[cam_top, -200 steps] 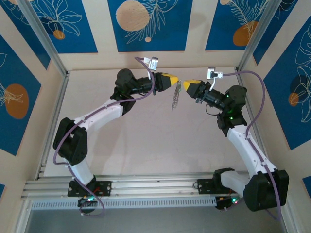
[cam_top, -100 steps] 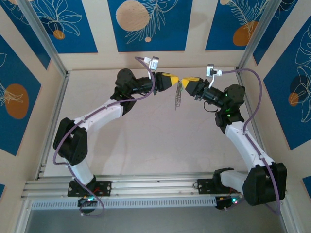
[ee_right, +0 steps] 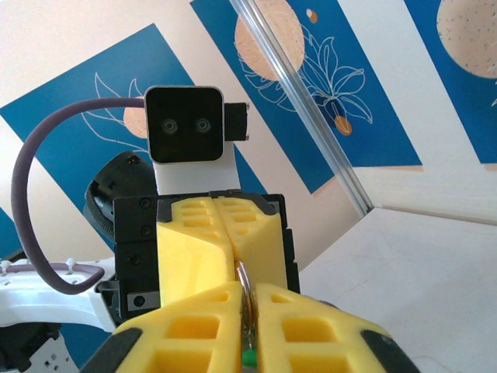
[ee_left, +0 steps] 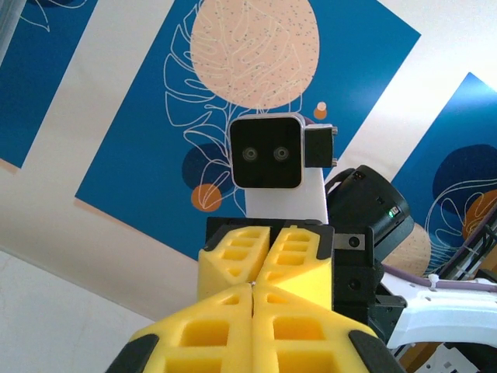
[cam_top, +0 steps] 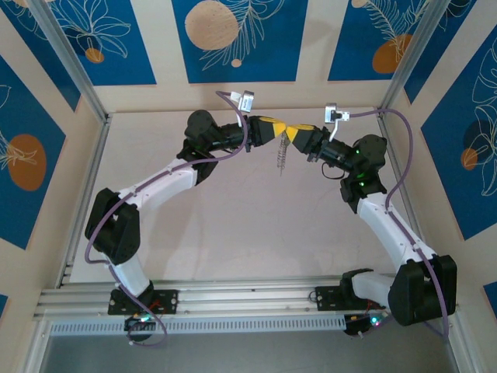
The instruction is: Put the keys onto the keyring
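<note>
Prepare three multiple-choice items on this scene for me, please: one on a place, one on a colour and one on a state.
1. Where is the keyring?
A. Hanging under the spot where the left gripper and the right gripper meet tip to tip
B. Lying by the left arm's base
C. Hooked on the back wall

2. What colour are the fingers of both grippers?
A. Red
B. Yellow
C. White

3. How does the right gripper stand?
A. Wide open
B. Shut on the key
C. Lying flat on the table

Answers:
1 A: the top view shows it dangling beneath the touching tips.
2 B: both wrist views show yellow fingers.
3 B: the right wrist view shows thin metal with a green bit pinched between its fingers.
</note>
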Controlling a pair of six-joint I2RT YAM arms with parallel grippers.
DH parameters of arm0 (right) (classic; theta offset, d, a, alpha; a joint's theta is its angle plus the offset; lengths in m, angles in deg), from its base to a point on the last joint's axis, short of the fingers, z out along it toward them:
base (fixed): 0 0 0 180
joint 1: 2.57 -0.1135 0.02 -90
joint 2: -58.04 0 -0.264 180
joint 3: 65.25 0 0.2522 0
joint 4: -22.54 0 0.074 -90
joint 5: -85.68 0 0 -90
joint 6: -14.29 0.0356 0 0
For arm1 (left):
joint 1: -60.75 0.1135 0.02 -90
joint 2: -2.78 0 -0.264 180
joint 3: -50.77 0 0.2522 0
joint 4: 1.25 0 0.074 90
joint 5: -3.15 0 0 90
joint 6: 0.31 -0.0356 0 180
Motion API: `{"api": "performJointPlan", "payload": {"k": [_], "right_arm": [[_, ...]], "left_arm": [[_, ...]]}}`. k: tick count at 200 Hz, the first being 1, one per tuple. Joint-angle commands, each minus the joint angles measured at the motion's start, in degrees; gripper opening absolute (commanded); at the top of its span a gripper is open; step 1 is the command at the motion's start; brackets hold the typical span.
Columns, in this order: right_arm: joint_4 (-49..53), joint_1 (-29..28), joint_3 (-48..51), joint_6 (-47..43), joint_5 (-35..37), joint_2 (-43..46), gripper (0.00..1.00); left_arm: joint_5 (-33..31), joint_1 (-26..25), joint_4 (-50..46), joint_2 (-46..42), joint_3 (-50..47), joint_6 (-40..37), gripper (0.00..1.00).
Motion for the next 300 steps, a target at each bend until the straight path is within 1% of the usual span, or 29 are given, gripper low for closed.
{"api": "performJointPlan", "payload": {"k": [1,14,60,72,81,100,122,144,168,200,238,262,300], "right_arm": [[-1.64,-0.31,-1.39,-0.04,-0.07,-0.21,0.05],[-1.70,-0.26,-1.46,-0.04,-0.07,-0.22,0.00],[-0.47,-0.22,-2.45,-0.87,-0.97,-0.14,0.00],[1.89,0.00,-3.30,-2.44,-1.76,0.11,0.00],[5.68,0.28,-4.59,-4.50,-2.35,0.27,0.00],[15.32,0.96,-8.73,-10.61,-5.44,-0.05,0.00],[26.86,1.81,-14.06,-18.05,-10.60,-1.71,0.00],[38.70,2.45,-19.55,-26.55,-13.47,-4.11,0.00],[49.31,2.98,-25.16,-34.48,-15.37,-6.85,0.00],[61.57,3.17,-31.75,-43.14,-17.21,-10.38,0.00],[70.63,3.48,-36.59,-49.31,-18.99,-13.02,0.00],[73.80,3.38,-38.27,-51.62,-19.82,-14.39,0.00],[73.38,3.25,-38.16,-51.41,-20.84,-15.39,0.00]], "left_arm": [[-0.05,-0.86,3.39,-0.36,1.97,0.33,0.00],[-0.05,-0.82,3.52,-0.23,1.97,0.41,0.00],[0.69,-0.80,4.45,0.19,2.06,1.21,0.00],[1.47,-0.69,4.08,0.10,2.23,1.09,0.00],[2.24,-0.57,3.45,-0.12,2.23,0.40,0.00],[3.30,0.27,-0.03,-1.32,2.14,-2.47,0.18],[4.61,1.44,-6.02,-3.02,2.21,-7.34,0.35],[5.63,2.80,-14.12,-4.39,2.98,-13.77,0.45],[6.01,4.45,-24.53,-5.19,5.08,-21.43,0.51],[7.43,6.11,-36.84,-4.60,9.47,-30.69,0.55],[11.15,7.65,-46.19,-1.91,14.93,-36.91,0.56],[13.64,7.67,-51.40,-0.07,18.45,-40.21,0.56],[15.98,7.67,-58.09,2.26,22.67,-43.34,0.52]]}}
